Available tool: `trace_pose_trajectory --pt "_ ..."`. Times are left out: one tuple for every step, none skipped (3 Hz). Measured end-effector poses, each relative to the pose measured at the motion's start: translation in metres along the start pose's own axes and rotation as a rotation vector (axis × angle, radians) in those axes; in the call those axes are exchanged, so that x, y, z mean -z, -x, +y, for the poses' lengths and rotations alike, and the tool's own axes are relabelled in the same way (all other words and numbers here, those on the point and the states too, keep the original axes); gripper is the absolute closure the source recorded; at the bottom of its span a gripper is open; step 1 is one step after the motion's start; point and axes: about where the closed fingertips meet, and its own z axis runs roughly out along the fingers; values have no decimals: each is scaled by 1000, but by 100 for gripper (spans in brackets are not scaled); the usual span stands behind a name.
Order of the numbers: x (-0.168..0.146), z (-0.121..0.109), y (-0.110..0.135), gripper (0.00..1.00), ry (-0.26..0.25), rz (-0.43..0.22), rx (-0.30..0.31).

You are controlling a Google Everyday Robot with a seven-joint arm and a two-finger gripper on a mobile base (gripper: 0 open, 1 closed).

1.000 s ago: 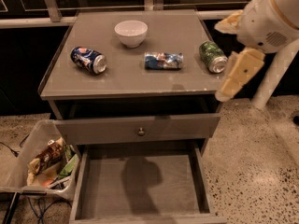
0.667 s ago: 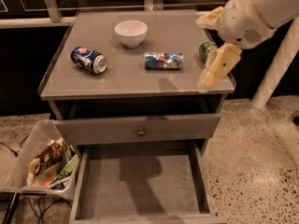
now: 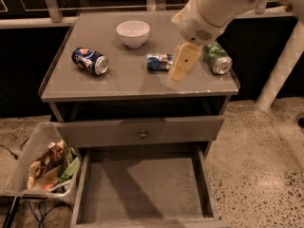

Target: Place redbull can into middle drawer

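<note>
The redbull can [image 3: 158,61] is seen lying on its side on the cabinet top [image 3: 118,82], near the middle of that surface and well above the middle drawer [image 3: 142,189]. It is shown as a slim, small metal cylinder in blue and silver patches, narrower than the two other cans; finer label detail cannot be made out. The cabinet top is a flat, matte grey slab with a thin raised lip along its edges. The middle drawer is pulled out below, a wide shallow grey box with low side walls and a bare, smooth floor crossed by a shadow. Above it a closed drawer front [image 3: 140,133] with a small round knob is seen. A dark-blue Pepsi can [image 3: 90,61] is laid on its side to the left, a green can [image 3: 217,58] on its side to the right, and a round white bowl [image 3: 133,33] is set upright behind. A pale plastic bin [image 3: 28,151] filled with crumpled wrappers is placed on the speckled floor beside the cabinet. The gripper [image 3: 176,72], cream-coloured and slab-like, is hung from a rounded white arm and is tilted down over the top, just right of the redbull can, whose right end is overlapped by it in this view. Contact between them cannot be judged, and the gripper is spread fully open
</note>
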Motion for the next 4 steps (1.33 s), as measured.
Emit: trace_pose_trajectory --pt "-2 -7 -6 0 -24 51 15" --pt "-2 -7 -6 0 -24 51 15" --pt "-10 -15 -10 0 -22 67 24" --pt "-22 -42 -21 0 -50 63 43"
